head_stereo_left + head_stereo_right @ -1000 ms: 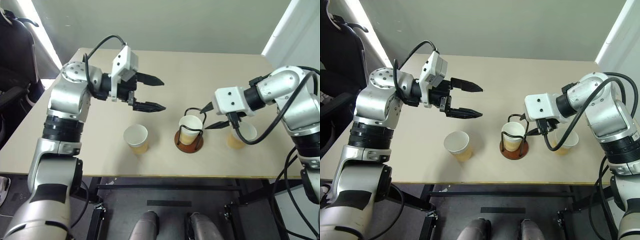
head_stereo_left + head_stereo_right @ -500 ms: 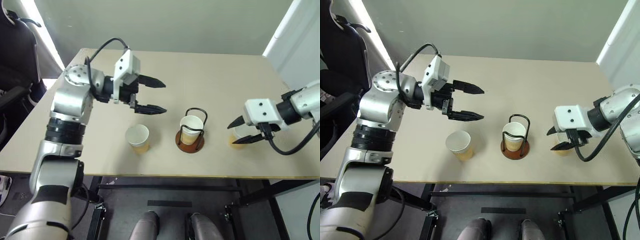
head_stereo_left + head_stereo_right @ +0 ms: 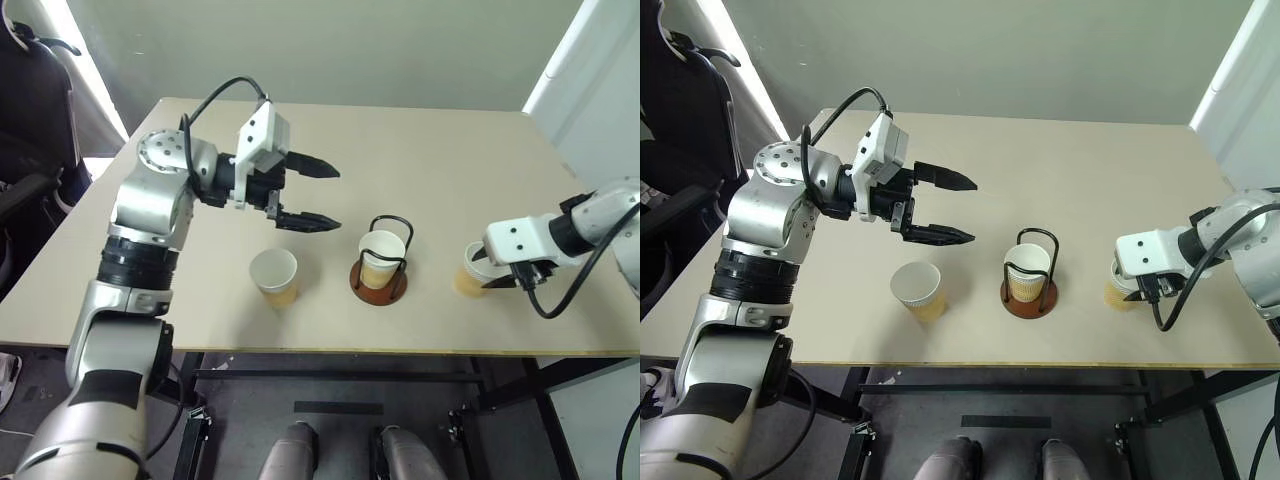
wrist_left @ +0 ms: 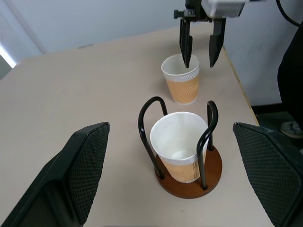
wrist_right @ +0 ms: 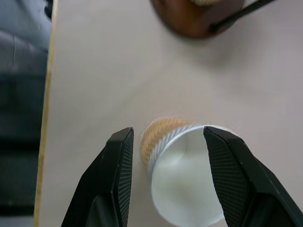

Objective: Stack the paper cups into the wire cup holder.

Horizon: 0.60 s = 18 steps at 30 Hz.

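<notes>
Right hand [image 4: 199, 40] hangs over the right-side paper cup [image 3: 472, 270], fingers spread apart, one finger inside the rim and one outside, nothing pinched yet. That cup stands upright and empty on the worktop [image 3: 420, 150], near the front edge, just right of the wire cup holder [image 3: 381, 262].

Step in hand, by my read: grab this cup by its wall. To do it well, lower a bit more so the fingers straddle the rim wall squarely, then close gently; thin paper will crush or go oval if squeezed hard. Lift straight up before moving sideways, so the cup doesn't tip toward the worktop edge. Then carry it over the holder and drop it centred between the wire loops so it nests.

Left hand [image 3: 940, 205] hovers above the worktop behind the left cup, fingers spread wide, holding nothing, pointing toward the holder.

Containers: holder on its reddish-brown disc base already has one paper cup [image 4: 179, 150] seated upright inside the loops, white inside, looks empty. Left paper cup [image 3: 274, 276] stands upright on the worktop, left of the holder, apart from it, also empty. One of three stacked, so about a third done.
</notes>
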Each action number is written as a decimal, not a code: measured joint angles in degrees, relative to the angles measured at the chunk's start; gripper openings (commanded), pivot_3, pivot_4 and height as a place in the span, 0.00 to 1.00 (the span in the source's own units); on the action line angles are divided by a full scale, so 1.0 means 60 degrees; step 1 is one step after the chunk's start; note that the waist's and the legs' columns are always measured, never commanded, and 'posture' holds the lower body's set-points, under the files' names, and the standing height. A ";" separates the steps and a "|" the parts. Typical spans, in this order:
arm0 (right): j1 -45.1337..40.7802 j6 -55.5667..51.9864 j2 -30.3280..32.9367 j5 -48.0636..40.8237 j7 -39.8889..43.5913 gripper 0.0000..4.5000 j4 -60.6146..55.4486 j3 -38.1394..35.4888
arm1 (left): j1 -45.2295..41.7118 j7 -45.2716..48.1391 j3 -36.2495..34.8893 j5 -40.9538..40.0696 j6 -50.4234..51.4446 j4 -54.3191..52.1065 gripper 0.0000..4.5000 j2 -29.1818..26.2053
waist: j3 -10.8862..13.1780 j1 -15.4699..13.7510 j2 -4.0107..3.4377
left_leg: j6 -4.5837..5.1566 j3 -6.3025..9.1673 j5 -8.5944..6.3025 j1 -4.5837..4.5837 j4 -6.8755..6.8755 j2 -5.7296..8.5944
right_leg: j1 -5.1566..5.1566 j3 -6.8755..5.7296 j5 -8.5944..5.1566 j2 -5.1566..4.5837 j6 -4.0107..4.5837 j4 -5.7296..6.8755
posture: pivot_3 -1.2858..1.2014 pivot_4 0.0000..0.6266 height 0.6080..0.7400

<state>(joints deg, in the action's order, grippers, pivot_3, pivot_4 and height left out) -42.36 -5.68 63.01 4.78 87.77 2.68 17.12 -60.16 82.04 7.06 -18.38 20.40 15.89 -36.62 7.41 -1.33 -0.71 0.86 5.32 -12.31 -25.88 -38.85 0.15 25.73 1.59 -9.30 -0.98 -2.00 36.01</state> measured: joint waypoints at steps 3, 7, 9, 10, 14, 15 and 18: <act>0.0143 0.0440 -0.0105 0.0387 -0.0038 0.51 0.0406 0.0264 | 0.0001 -0.0013 -0.0001 -0.0002 0.0014 -0.0014 1.00 -0.0038 | 0.0000 -0.0008 0.0000 | 0.0008 -0.0001 -0.0006 0.0000 -0.0011 0.0000 | -0.0006 0.0000 0.0001 0.0000 -0.0001 0.0000 | 0.52 0.24 1.00; 0.0210 0.0968 -0.0237 0.0919 -0.0148 0.48 0.0979 0.0506 | 0.0001 -0.0024 -0.0001 -0.0007 0.0014 -0.0014 1.00 -0.0039 | 0.0000 -0.0005 0.0000 | 0.0011 0.0000 -0.0008 0.0000 -0.0015 0.0000 | -0.0007 0.0000 0.0002 0.0000 -0.0002 0.0001 | 0.52 0.24 1.00; 0.0211 0.1140 -0.0282 0.1063 -0.0193 0.38 0.1147 0.0544 | 0.0001 -0.0025 -0.0001 -0.0007 0.0012 -0.0014 1.00 -0.0038 | 0.0000 -0.0003 0.0000 | 0.0011 -0.0001 -0.0008 0.0001 -0.0014 0.0000 | -0.0007 0.0000 0.0002 0.0000 -0.0002 0.0001 | 0.52 0.24 1.00; 0.0210 0.1207 -0.0303 0.1124 -0.0200 0.31 0.1214 0.0544 | 0.0002 -0.0026 -0.0001 -0.0006 0.0012 -0.0013 1.00 -0.0039 | 0.0000 -0.0003 0.0000 | 0.0011 0.0000 -0.0008 0.0001 -0.0013 0.0000 | -0.0007 0.0000 0.0002 0.0000 -0.0002 0.0001 | 0.52 0.24 1.00; 0.0191 0.1386 -0.0400 0.1213 -0.0211 0.01 0.1425 0.0543 | 0.0001 -0.0026 -0.0001 0.0002 0.0000 -0.0008 1.00 -0.0051 | 0.0000 -0.0004 0.0000 | 0.0011 -0.0001 -0.0009 0.0000 -0.0014 0.0000 | -0.0008 0.0000 0.0002 0.0000 -0.0002 0.0000 | 0.52 0.24 1.00; 0.0154 0.1426 -0.0414 0.1222 -0.0218 0.01 0.1449 0.0542 | 0.0001 -0.0026 -0.0001 0.0009 -0.0009 0.0003 1.00 -0.0058 | 0.0000 -0.0003 0.0000 | 0.0011 0.0000 -0.0010 0.0001 -0.0014 0.0000 | -0.0008 0.0001 0.0002 0.0000 -0.0002 0.0000 | 0.52 0.24 1.00; 0.0023 0.1455 -0.0452 0.1217 -0.0219 0.01 0.1552 0.0539 | 0.0001 -0.0033 0.0000 0.0063 -0.0126 0.0074 1.00 -0.0081 | 0.0000 -0.0004 0.0000 | 0.0011 0.0000 -0.0010 0.0001 -0.0013 0.0000 | -0.0008 0.0000 0.0001 0.0000 -0.0002 0.0000 | 0.52 0.24 1.00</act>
<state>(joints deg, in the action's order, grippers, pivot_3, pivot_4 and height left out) -42.22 3.05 60.30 12.08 86.46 11.99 20.35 -60.15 81.84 7.06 -18.00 19.65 16.34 -37.11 7.42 -1.35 -0.70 0.93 5.32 -12.37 -25.87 -38.93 0.15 25.69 1.59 -9.29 -0.98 -2.01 36.01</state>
